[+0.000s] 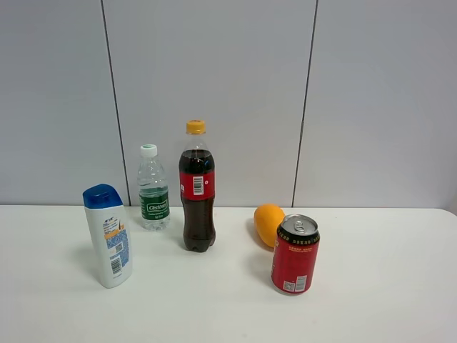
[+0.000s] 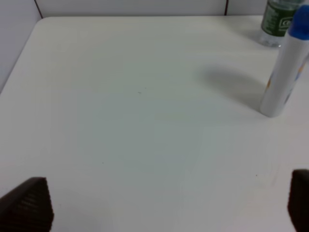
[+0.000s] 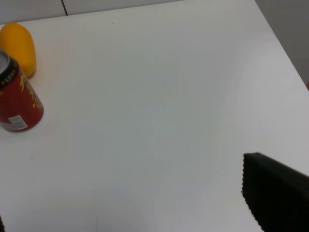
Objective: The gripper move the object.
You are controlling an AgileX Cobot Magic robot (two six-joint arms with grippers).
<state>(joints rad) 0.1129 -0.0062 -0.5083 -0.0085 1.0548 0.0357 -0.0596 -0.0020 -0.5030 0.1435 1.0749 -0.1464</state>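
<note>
the mango lies on the white table, toward the back and a little right of the middle, with nothing holding it. the red can stands upright just in front of it and slightly to the right, close enough that from the high camera the can's top overlaps the fruit; whether they touch is hard to say. to the left of the mango is a tall cola bottle with a yellow cap, then a small water bottle with a green label farther back, and nearest the front on the left a white shampoo bottle with a blue cap.

the right gripper hangs over bare table well to the side of the can, its fingers spread wide and empty. the left gripper is also wide apart with nothing between its fingers, near the shampoo bottle.
</note>
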